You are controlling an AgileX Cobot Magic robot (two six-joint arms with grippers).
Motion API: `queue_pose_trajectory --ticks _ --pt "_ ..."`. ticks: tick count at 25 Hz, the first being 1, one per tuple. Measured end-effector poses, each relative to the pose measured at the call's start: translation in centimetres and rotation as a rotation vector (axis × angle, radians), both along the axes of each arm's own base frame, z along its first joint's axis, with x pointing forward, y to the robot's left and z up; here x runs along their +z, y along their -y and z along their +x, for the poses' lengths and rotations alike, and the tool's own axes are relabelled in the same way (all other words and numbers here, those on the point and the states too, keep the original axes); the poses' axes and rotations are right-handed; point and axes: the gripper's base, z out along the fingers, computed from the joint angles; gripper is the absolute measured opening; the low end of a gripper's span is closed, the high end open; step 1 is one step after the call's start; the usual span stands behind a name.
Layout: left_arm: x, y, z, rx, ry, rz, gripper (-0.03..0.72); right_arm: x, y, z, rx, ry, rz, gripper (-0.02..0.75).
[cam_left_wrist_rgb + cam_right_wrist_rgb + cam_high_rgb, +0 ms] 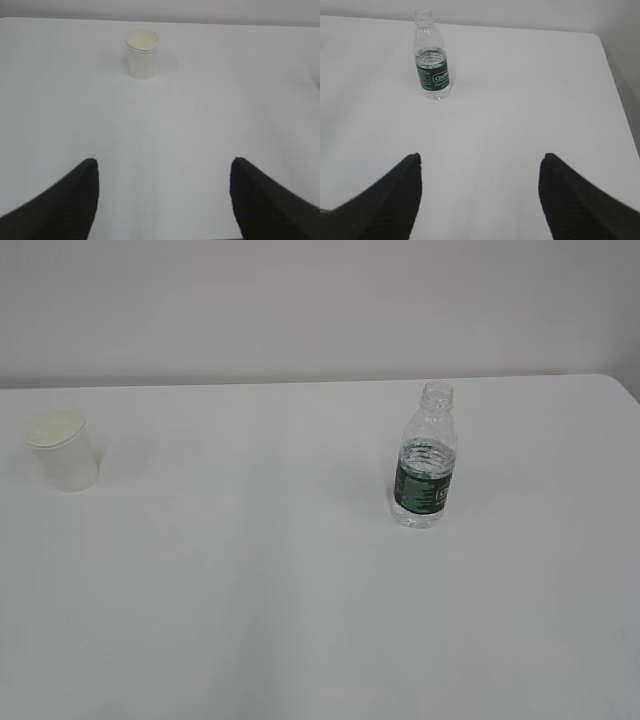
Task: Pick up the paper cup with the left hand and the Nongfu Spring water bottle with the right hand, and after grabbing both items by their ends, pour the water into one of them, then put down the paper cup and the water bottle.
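A small white paper cup [64, 451] stands upright at the far left of the white table. The left wrist view shows the paper cup [142, 53] well ahead of my left gripper [163, 161], whose black fingers stand wide open with nothing between them. A clear Nongfu Spring water bottle [426, 458] with a dark green label and no cap stands upright right of centre, with water [428, 454] in its lower part. The bottle [432, 57] is far ahead and to the left of my right gripper [480, 156], which is open and empty. Neither arm shows in the exterior view.
The white table [250, 590] ends at a far edge against a pale wall [300, 300]. Its right edge and rounded far corner [600, 40] appear in the right wrist view. Nothing else stands on the table.
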Motion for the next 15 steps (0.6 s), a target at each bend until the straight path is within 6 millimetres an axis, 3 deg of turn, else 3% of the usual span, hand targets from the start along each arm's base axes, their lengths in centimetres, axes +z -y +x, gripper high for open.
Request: queue_pose_trajectory --ticks 8,15 --pt "0.5 0.0 1.0 -0.002 0.011 -0.009 0.566 0.4 0.0 0.2 0.003 0.037 0.001 0.554" --pt "1.2 -0.1 2.7 0.006 0.028 -0.015 0.566 1.1 -0.4 1.7 0.011 0.052 -0.002 0.554"
